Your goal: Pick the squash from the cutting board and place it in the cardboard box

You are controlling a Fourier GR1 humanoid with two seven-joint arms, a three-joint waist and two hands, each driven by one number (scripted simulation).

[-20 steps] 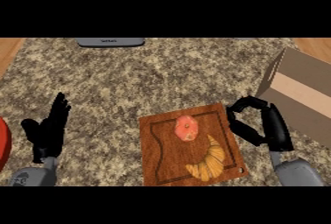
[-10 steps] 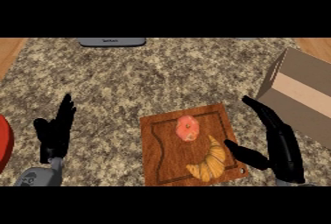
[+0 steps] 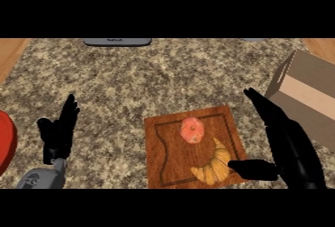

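A wooden cutting board (image 3: 171,155) lies on the granite counter at centre right. On it sit a round pinkish-orange squash (image 3: 193,130) and a golden croissant (image 3: 215,164) just below it. My right hand (image 3: 288,146) stands open beside the board's right edge, fingers straight and pointing away, thumb reaching over the board's lower right corner near the croissant. It touches neither food item. The cardboard box (image 3: 307,95) stands at the right edge, behind my right hand. My left hand (image 3: 59,131) rests open at the lower left, fingers up.
A red object (image 3: 5,142) shows at the left edge beside my left hand. A grey item (image 3: 118,42) lies at the counter's far edge. Wooden floor shows at both top corners.
My right hand has straightened from a curled pose and moved down along the board's right edge, its thumb now by the croissant. The left hand shifted only slightly.
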